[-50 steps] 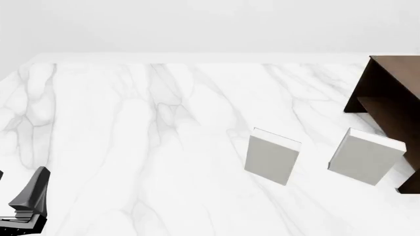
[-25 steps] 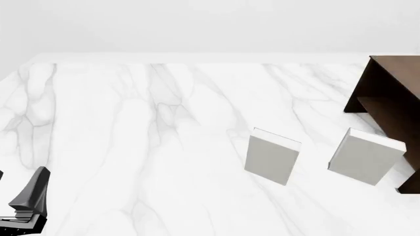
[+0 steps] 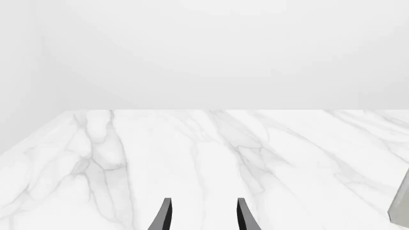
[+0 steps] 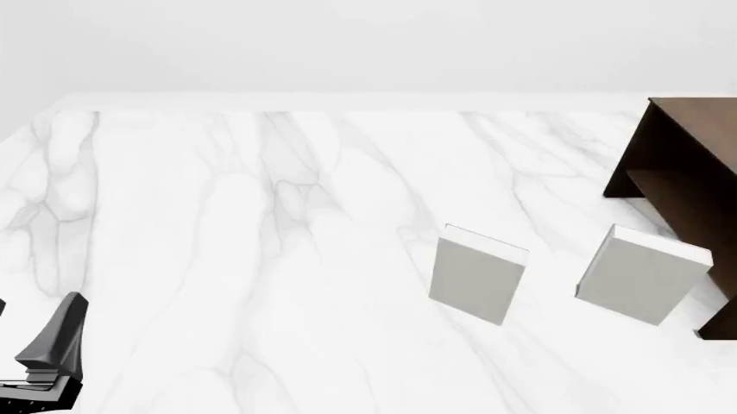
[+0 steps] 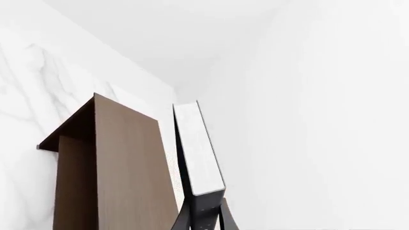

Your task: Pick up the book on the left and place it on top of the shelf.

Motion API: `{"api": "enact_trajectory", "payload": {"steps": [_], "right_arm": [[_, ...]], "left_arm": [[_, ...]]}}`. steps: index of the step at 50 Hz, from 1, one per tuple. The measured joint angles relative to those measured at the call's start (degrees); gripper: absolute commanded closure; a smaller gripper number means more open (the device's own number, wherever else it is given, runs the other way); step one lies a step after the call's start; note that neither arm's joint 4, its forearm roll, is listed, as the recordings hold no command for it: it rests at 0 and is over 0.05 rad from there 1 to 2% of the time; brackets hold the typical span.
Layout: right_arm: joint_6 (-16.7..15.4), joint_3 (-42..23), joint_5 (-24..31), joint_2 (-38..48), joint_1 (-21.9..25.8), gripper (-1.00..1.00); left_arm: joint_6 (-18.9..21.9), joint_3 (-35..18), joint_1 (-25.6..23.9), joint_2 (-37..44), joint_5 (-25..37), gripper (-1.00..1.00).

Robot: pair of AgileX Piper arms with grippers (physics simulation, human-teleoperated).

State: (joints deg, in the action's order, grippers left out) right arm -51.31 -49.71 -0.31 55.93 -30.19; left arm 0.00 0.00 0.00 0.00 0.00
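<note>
On the white marble counter [image 4: 230, 259] nothing has shifted; your right fingers [image 5: 203, 215] still clamp the thin dark-covered, white-edged book [image 5: 198, 148] beside the dark brown wooden shelf [image 5: 108, 167], left fingers [image 3: 203, 220] parted, empty.

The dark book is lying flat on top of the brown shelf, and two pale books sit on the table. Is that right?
Not quite. The dark book is not lying on the shelf. The right hand grips it by one end and holds it beside the shelf, as the right wrist view shows. The rest is right: the front view shows two pale books on the table.
</note>
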Motion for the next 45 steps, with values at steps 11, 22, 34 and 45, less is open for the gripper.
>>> {"api": "enact_trajectory", "payload": {"steps": [11,22,34,45], "right_arm": [[-0.24,-0.19,-2.93,3.89,-0.78,1.00],[-0.49,-1.06,-5.52,7.91,-1.11,1.00],[-0.80,-2.26,-7.98,12.07,-1.38,1.00],[-1.36,-3.53,-10.34,16.18,-1.58,1.00]], "left_arm": [[0.00,0.00,0.00,0.00,0.00,-1.00],[0.00,0.00,0.00,0.00,0.00,-1.00],[0.00,0.00,0.00,0.00,0.00,-1.00],[0.00,0.00,0.00,0.00,0.00,-1.00]]}}
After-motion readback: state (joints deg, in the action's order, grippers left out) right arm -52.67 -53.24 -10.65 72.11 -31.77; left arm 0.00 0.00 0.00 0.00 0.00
